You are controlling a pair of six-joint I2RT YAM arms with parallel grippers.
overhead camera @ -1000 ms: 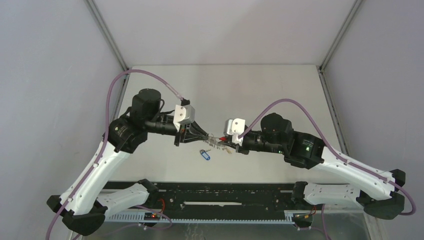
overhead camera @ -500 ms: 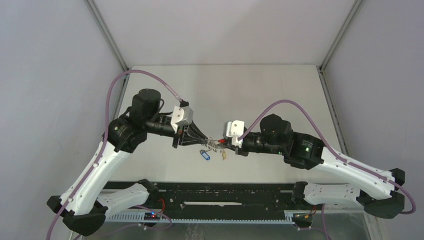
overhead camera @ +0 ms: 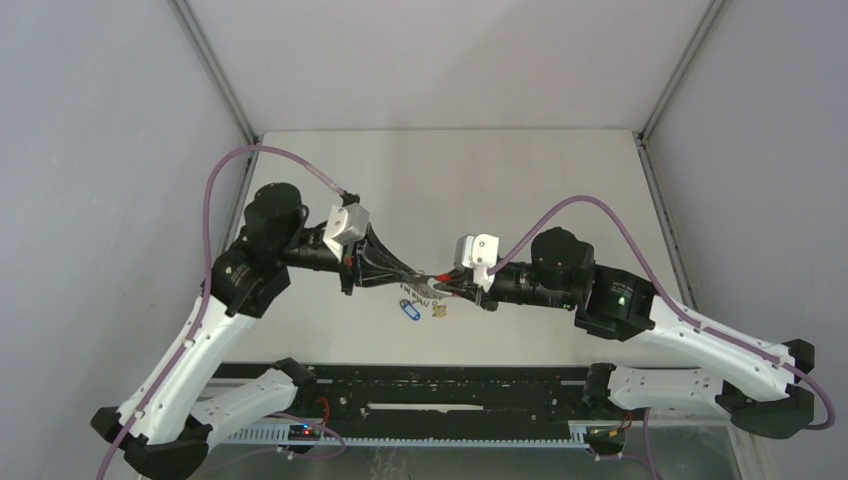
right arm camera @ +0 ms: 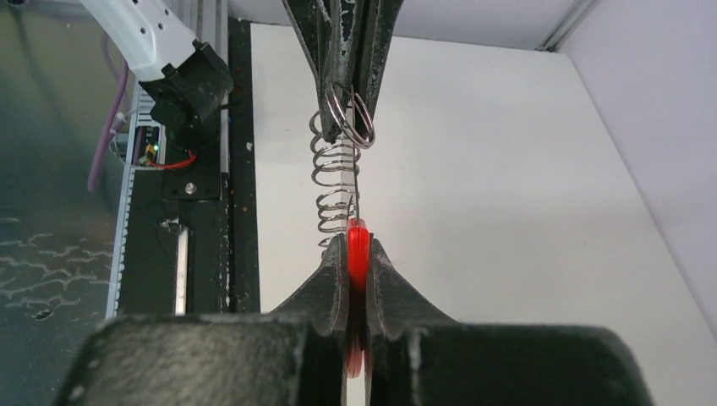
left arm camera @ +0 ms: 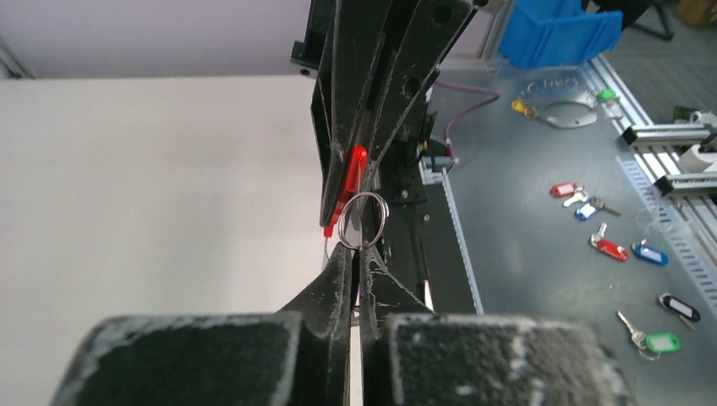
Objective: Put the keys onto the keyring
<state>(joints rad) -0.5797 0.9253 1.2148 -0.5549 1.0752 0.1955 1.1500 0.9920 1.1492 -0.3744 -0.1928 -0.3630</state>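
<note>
Since a sec ago the left arm [overhead camera: 195,340] has risen a little & its wrist has rolled; left jaws have closed down; yellow-orange key [overhead camera: 438,312] has shifted from under right jaws toward blue key [overhead camera: 407,310]

Around: pale tabletop [overhead camera: 520,180] w/ grey walls [overhead camera: 100,150] on 3 sides, black rail [overhead camera: 420,385] along near edge, purple cables [overhead camera: 565,205] looping off both wrists. Past the rail, in left wrist view: metal bench [left arm camera: 524,254] w/ spare tagged keys [left arm camera: 610,248], a blue bin [left arm camera: 558,34], a 2nd curved holder [left arm camera: 562,110]

In the way: both sets of jaws meet tip-to-tip over mid tabletop & cover most of the keyring [overhead camera: 437,283] from above

Keyring is held in the air btw them, over the 2 keys: grey row of wire clips [right arm camera: 334,182] like a coil, red band [right arm camera: 357,254] at one end. Right jaws clenched on red band, seen edge-on. Left jaws clenched on small wire ring [left arm camera: 362,222] at opposite end of clip row

Blue key lies on tabletop just on the near side of the keyring; yellow-orange key just beside it, can't tell if lying or dangling
</note>
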